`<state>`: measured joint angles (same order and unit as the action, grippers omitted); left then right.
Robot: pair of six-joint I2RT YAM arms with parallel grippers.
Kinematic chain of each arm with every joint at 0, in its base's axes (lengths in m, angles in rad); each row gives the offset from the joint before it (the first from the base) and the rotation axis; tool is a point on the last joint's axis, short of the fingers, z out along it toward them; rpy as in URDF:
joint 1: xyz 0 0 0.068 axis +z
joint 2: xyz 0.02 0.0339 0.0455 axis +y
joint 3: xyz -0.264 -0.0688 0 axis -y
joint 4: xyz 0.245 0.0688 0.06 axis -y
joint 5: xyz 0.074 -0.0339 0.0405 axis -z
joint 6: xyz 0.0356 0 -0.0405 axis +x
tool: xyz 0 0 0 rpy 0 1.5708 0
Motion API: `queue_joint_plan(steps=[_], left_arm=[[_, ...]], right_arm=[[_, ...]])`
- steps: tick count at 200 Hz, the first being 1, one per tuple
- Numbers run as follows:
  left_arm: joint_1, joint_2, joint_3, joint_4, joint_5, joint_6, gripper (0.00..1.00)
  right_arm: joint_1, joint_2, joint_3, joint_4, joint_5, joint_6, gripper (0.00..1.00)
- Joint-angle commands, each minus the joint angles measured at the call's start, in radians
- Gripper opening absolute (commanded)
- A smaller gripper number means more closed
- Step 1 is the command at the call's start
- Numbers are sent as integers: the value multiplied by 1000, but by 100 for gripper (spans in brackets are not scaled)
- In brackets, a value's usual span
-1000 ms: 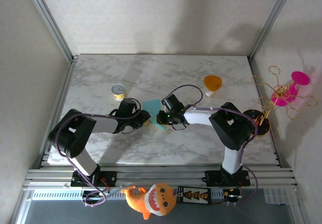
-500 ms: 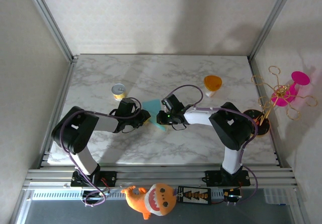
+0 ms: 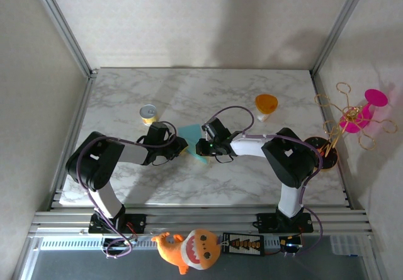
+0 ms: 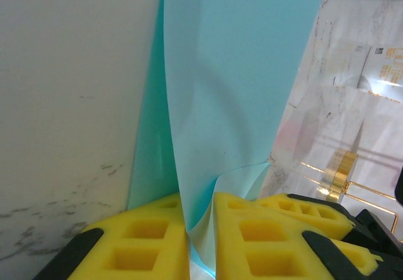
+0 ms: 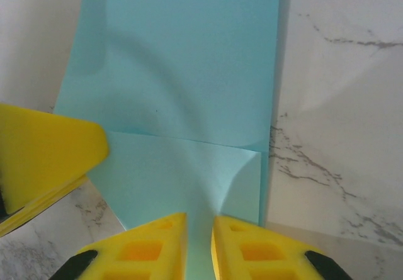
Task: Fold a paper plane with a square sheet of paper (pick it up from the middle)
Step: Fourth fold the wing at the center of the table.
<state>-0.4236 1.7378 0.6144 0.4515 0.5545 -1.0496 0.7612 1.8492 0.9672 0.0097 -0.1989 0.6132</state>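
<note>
The teal-blue sheet of paper (image 3: 190, 132) is lying on the marble table (image 3: 252, 179) near its middle, between both grippers. It is bent, with a folded flap lying over the larger panel (image 5: 182, 72). My left gripper (image 3: 182, 146) comes in from the left; its yellow pads (image 4: 151, 236) are shut on a raised ridge of the paper (image 4: 239, 72). My right gripper (image 3: 201, 146) comes in from the right and its pads (image 5: 151, 248) are slightly apart over the flap. In the right wrist view, a left gripper finger (image 5: 44, 157) touches the paper's left edge.
A small yellow can (image 3: 148, 113) stands behind the left gripper. An orange cup (image 3: 266, 104) stands at the back right. A gold wire stand with a pink piece (image 3: 352, 119) is at the right edge. An orange plush toy (image 3: 189, 248) lies by the front rail.
The left jaws have closed a little tighter on the paper. Both arms and the sheet have barely moved.
</note>
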Motion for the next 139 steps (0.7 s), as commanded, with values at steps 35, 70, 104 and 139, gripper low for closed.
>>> queue_joint_plan(steps=[35, 70, 104, 139], left_arm=[[17, 11, 28, -23, -2, 29, 16], [25, 13, 28, -26, -3, 31, 15], [29, 12, 37, -38, 4, 40, 11], [28, -5, 46, -54, 6, 22, 1]], right_arm=[[-7, 3, -48, -16, 46, -88, 24], [-8, 14, -48, -22, 58, -90, 24], [-7, 2, -47, -12, 62, -110, 24], [-7, -65, -41, 33, 62, -156, 31]])
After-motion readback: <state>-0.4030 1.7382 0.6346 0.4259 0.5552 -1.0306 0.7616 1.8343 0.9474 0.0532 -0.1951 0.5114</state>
